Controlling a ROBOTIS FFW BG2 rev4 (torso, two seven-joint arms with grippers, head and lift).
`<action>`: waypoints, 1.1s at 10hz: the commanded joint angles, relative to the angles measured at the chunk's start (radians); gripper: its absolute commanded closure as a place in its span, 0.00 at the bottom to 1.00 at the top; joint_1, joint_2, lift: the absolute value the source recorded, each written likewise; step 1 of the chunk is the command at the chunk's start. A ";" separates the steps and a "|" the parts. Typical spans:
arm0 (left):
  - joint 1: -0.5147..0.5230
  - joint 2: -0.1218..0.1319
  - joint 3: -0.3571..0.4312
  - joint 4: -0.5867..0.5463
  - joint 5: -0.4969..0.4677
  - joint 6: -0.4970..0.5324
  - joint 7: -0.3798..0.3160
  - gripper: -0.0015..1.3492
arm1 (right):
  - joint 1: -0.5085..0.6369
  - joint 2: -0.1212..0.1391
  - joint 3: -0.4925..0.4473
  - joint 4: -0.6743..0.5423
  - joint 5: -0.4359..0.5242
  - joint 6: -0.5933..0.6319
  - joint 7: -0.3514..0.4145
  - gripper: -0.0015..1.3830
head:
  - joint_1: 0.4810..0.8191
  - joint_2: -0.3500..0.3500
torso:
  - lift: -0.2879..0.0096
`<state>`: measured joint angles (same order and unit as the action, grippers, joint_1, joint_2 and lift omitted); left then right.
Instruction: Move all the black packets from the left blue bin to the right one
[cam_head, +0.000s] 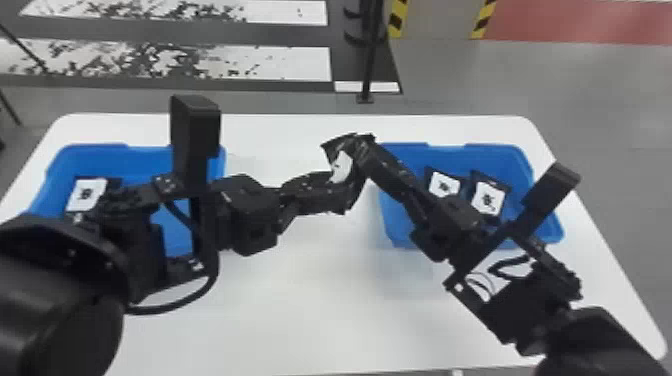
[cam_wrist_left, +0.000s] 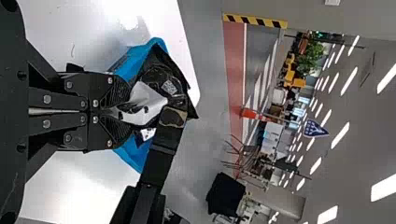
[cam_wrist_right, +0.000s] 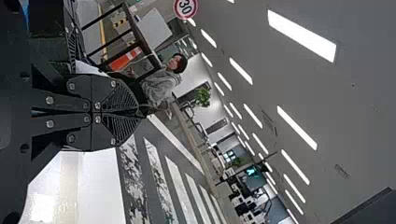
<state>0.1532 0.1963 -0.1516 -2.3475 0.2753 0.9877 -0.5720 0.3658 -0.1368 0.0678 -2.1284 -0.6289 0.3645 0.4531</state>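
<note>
- Over the middle of the tabletop, between the two bins, a black packet with a white label hangs at the meeting of the left gripper and the right gripper.
- The head view sets out both bins: a labelled packet lies in the left bin, close beside the left arm, which crosses above that bin.
- In the right bin, the same view shows two more packets, one next to the other, labels up, partly behind the right arm.
- The left wrist view gives the grip close up: the left gripper's fingers pinch the raised packet at its white label, which is creased at the tips, and a small printed square shows on the black beyond.
- It also shows the right gripper's end against the packet's far part, with the blue of the right bin behind.
- The right wrist view shows the right gripper's ribbed fingers pressed together on the packet's dark edge, and an orange-and-white barrier board in the room beyond.
</note>
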 joint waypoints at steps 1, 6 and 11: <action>0.019 -0.011 0.020 0.000 0.030 0.001 0.012 0.74 | 0.000 0.000 -0.010 -0.001 0.003 -0.009 -0.001 0.93 | 0.63 0.41 | 0.50; 0.085 -0.020 0.080 -0.007 0.076 0.019 0.014 0.14 | -0.093 0.005 -0.106 0.105 0.015 -0.060 -0.033 0.93 | 0.63 0.36 | 0.50; 0.203 -0.041 0.205 -0.061 0.090 -0.016 0.015 0.14 | -0.246 -0.001 -0.287 0.424 0.202 -0.033 -0.040 0.93 | 0.63 0.19 | 0.50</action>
<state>0.3456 0.1597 0.0365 -2.4044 0.3682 0.9794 -0.5567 0.1335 -0.1371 -0.2077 -1.7442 -0.4456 0.3239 0.4121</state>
